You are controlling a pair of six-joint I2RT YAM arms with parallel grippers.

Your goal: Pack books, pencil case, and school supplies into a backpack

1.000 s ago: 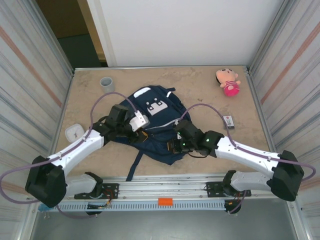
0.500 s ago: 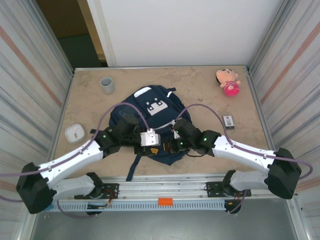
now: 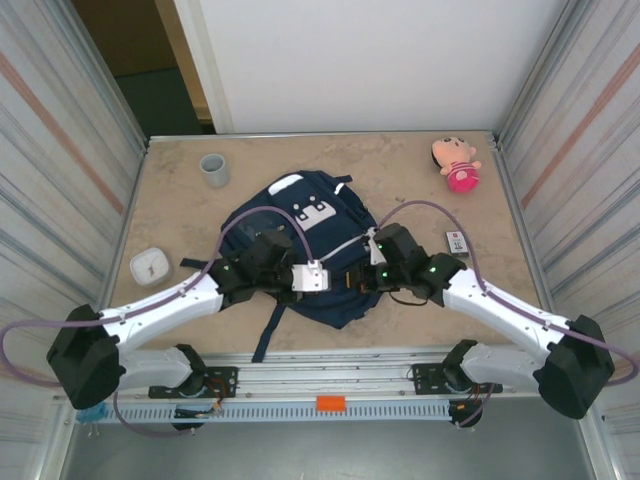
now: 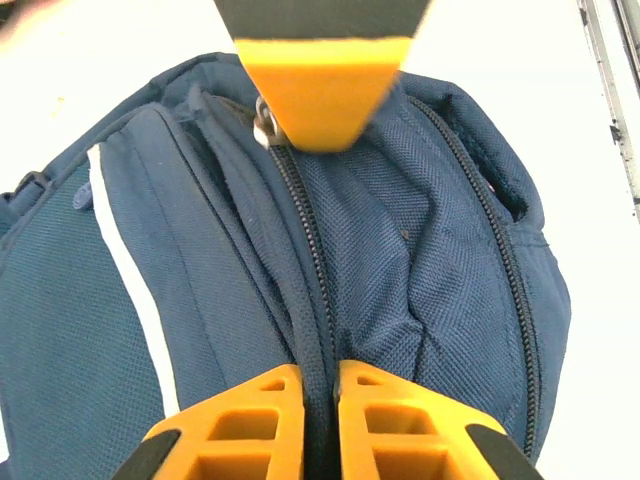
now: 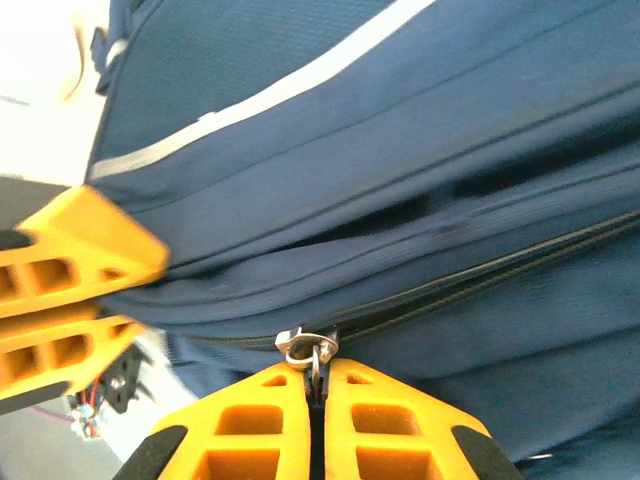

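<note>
The navy backpack (image 3: 300, 225) lies flat mid-table, its zip line running along the near edge. My left gripper (image 4: 320, 375) is shut on a fold of the backpack's fabric (image 4: 316, 330) beside the zip. It meets the bag at the near edge (image 3: 332, 283). My right gripper (image 5: 317, 368) is shut on the metal zip pull (image 5: 310, 345). It sits just right of the left one (image 3: 360, 277). The whitish packet of school supplies (image 3: 457, 243) lies on the table right of the bag. The books and the pencil case are out of view.
A grey cup (image 3: 214, 169) stands at the back left and a white square object (image 3: 148, 265) lies at the left. A pink plush doll (image 3: 456, 163) sits at the back right. Corrugated walls close in both sides of the table (image 3: 400, 180).
My left gripper swung from the bag's left side to its near edge and shut on the fabric by the zip. The right gripper shifted a little right, still holding the pull.
</note>
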